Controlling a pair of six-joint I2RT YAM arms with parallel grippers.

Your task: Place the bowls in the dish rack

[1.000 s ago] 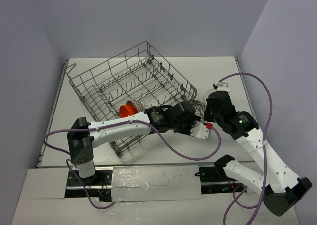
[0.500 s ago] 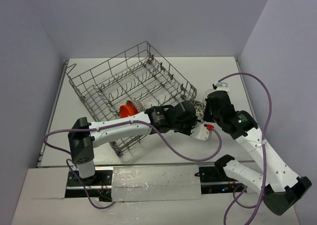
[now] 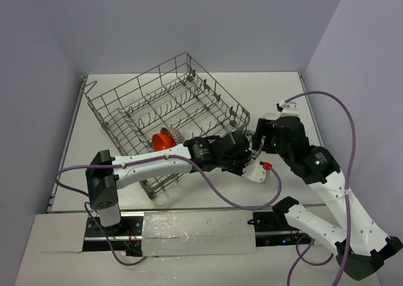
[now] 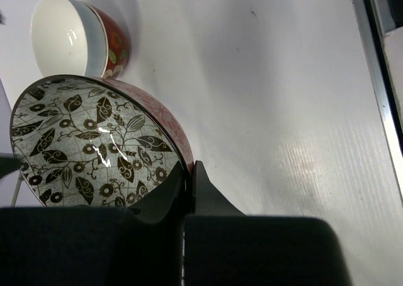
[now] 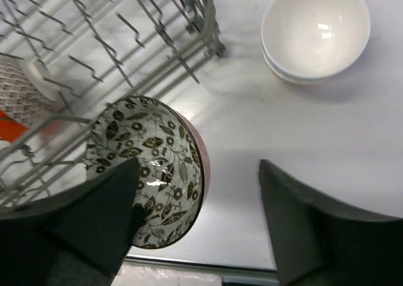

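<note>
Between the fingers of the left gripper [image 4: 187, 179] sits the rim of the leaf-patterned bowl [image 4: 94, 141]. The jaws are clenched on it, one finger inside the rim and one against the red outside, and the bowl is tipped up on edge. The right gripper [image 5: 200, 172] stands wide and grasps nothing. The same bowl lies inside its spread, hard up against one finger and well clear of the other; whether it touches that finger I cannot tell.

My reading is that the left arm now has charge of this bowl, so the step in hand is carrying it to the dish rack [image 5: 157, 40]. The rack's corner is just beyond the right gripper's tips, close beside the bowl. The next move calls for the right arm to draw clear, then for the left to lift the bowl over the rack wall and set it on edge between the tines [image 5: 94, 65] — beside the orange bowl [image 5: 9, 128] already standing there.

Ahead of the left gripper's tips, apart from the held bowl, the white bowl [image 4: 69, 37] waits on the table [image 4: 283, 109], not yet loaded.
</note>
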